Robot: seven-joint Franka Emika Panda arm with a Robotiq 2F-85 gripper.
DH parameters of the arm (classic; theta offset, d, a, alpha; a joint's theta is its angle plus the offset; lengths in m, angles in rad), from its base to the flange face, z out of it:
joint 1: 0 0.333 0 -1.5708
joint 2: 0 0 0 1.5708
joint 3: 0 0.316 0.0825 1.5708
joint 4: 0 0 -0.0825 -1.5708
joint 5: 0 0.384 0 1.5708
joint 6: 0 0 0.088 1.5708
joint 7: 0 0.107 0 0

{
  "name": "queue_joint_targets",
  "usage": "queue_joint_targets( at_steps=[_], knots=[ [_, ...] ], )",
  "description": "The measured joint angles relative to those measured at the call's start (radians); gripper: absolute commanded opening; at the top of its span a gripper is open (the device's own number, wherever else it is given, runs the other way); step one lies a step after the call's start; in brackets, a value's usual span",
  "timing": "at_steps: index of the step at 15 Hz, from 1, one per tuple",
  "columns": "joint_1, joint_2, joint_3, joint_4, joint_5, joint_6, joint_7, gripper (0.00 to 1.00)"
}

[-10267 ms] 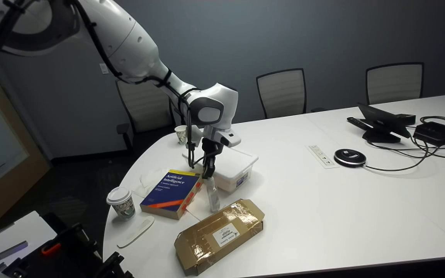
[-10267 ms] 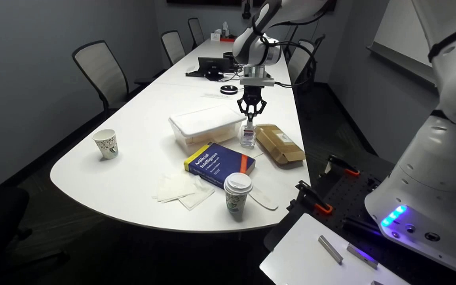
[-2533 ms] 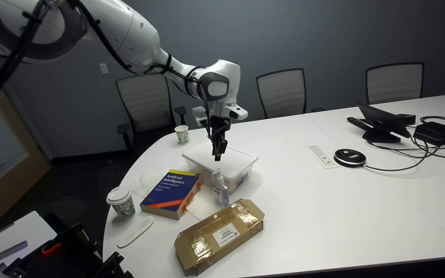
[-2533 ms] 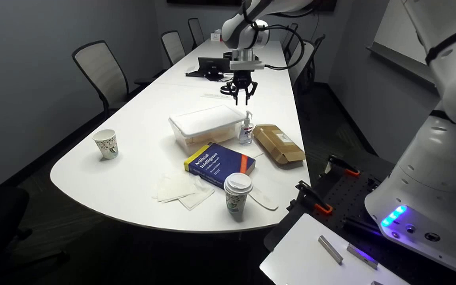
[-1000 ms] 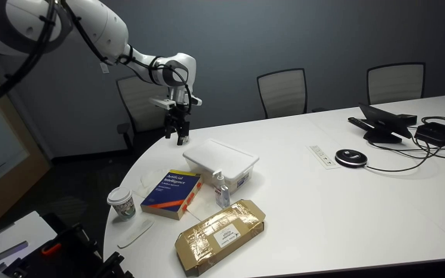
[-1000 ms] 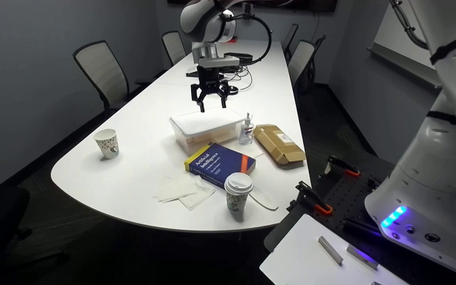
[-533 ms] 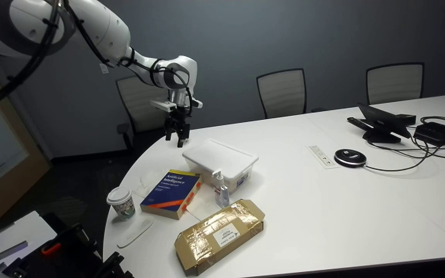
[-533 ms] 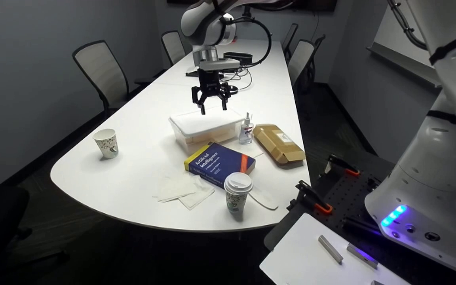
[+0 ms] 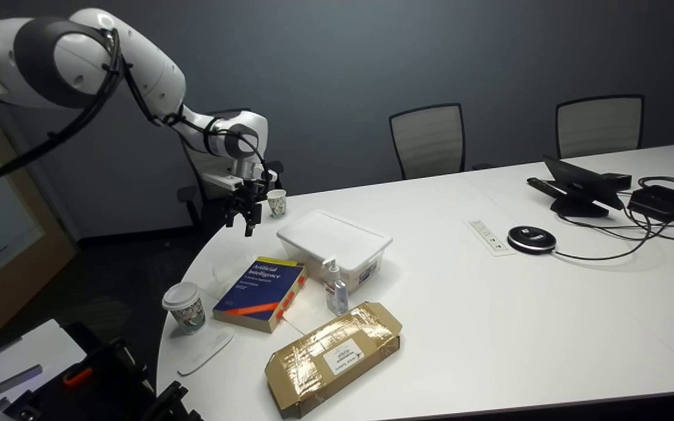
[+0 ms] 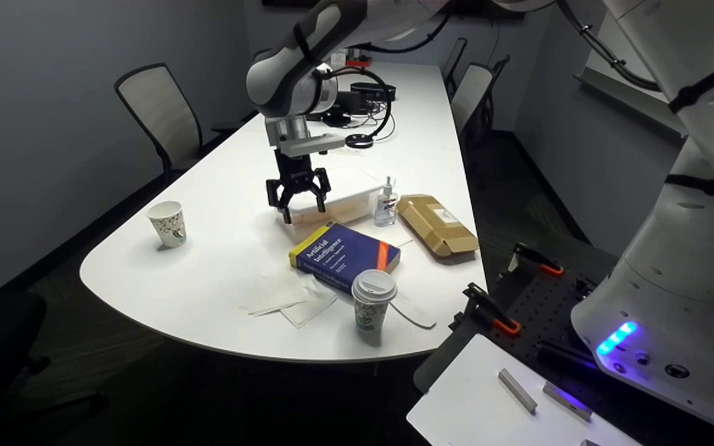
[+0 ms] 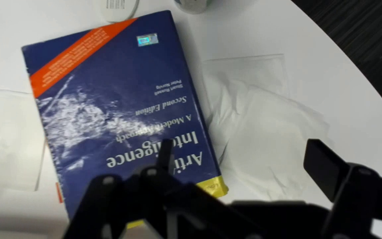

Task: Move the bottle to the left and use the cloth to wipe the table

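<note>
While a slim see-through bottle (image 9: pixel 336 294) stands upright, the black two-fingered gripper (image 10: pixel 304 213) spreads wide and holds nothing

Topped by a pale pump, the bottle is clear, with red and dark print on its label; how full it is, I cannot tell. It stands on the large, smooth white table (image 9: pixel 518 327), just beside both the white-lidded clear plastic tub (image 10: pixel 352 209) and the long brown cardboard box (image 10: pixel 435 223) with glossy tape. Something tan shows low through the tub's wall, too hazy to name. The box hides its inside, as does the white-lidded patterned paper cup (image 10: pixel 371 310). Well off from the bottle stands an open-topped patterned paper cup (image 10: pixel 168 228), its bottom out of sight.

Near the tub lies a thick blue book (image 10: pixel 343 253), a flat pale sheet (image 11: pixel 8 139) on one side, thin crumpled white cloths (image 11: pixel 267 136) on the other. The gripper hangs well apart from the bottle; the wrist view shows the book's corner and cloths between its fingers.
</note>
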Motion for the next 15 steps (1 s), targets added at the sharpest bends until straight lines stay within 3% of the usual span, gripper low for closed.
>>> queue_joint_targets(
  at_steps=[4,8,15],
  knots=[
    [0.048,0.070,0.004,0.021,-0.006,0.077,0.000,1.00],
    [0.053,0.154,0.004,0.062,-0.018,0.134,-0.003,1.00],
    [0.053,0.281,0.037,0.175,-0.018,0.140,-0.027,1.00]
  ],
)
